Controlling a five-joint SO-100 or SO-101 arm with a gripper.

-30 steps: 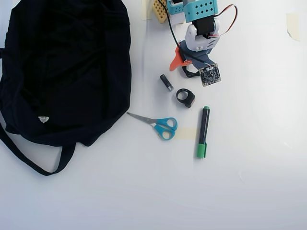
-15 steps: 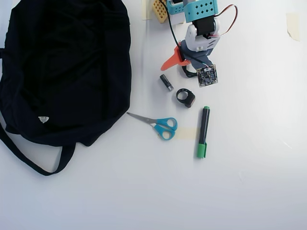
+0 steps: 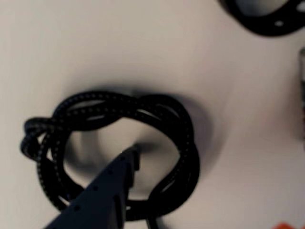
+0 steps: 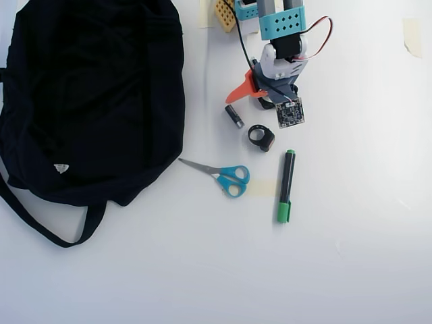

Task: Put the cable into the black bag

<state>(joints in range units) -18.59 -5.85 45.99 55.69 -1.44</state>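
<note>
The cable (image 3: 183, 138) is a black braided coil lying flat on the white table in the wrist view. My gripper (image 3: 209, 191) is open over it: the dark fixed finger (image 3: 112, 183) points into the middle of the coil, and the orange finger (image 3: 286, 226) barely shows at the bottom right, outside the coil. In the overhead view my gripper (image 4: 250, 100) hides nearly all of the cable (image 4: 265, 103), with the orange finger (image 4: 239, 91) spread out to the left. The black bag (image 4: 88, 101) lies far left, with its strap (image 4: 40, 226) and white label (image 4: 61, 168).
Just in front of the gripper lie a small black cylinder (image 4: 234, 116) and a thick black ring gadget (image 4: 261, 138). Blue-handled scissors (image 4: 226, 177) and a green marker (image 4: 286, 185) lie nearer the middle. Tape scraps mark the table's far edge.
The orange finger has swung out to the left, so the jaws stand wider. The wrist has shifted slightly, the camera board moving down and left in the overhead view.
</note>
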